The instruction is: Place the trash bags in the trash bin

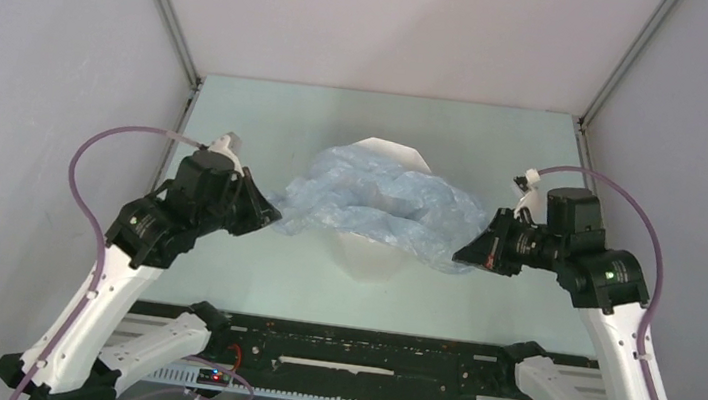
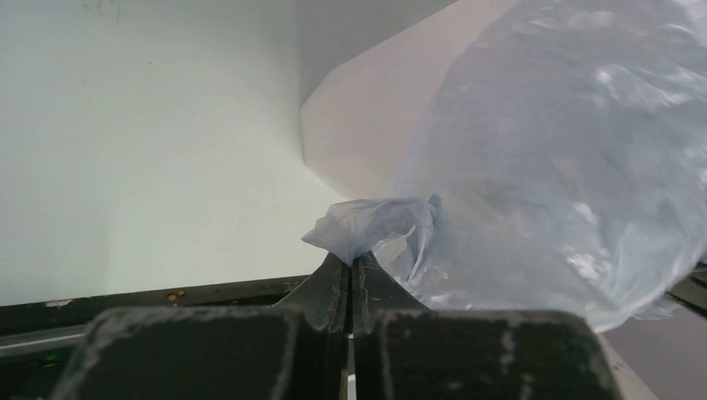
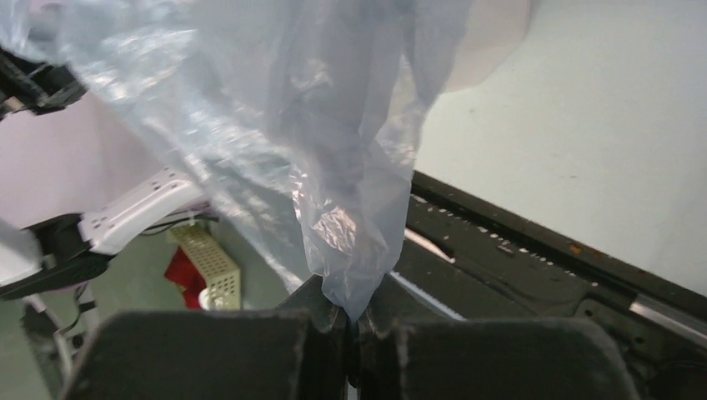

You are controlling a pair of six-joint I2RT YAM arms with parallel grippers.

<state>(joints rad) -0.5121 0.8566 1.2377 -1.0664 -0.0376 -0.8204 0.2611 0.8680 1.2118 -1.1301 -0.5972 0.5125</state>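
The pale-blue translucent trash bag (image 1: 380,203) is stretched over the top of the white faceted trash bin (image 1: 369,254) in the middle of the table, hiding most of its rim. My left gripper (image 1: 271,217) is shut on the bag's left edge; the left wrist view shows a bunched bit of film (image 2: 367,229) pinched at the fingertips, with the bin's white wall (image 2: 358,117) behind. My right gripper (image 1: 461,256) is shut on the bag's right edge; the right wrist view shows the film (image 3: 350,267) hanging into the closed jaws.
A black rail (image 1: 363,352) runs along the table's near edge between the arm bases. Grey enclosure walls stand left, right and behind. Purple cables loop beside each arm.
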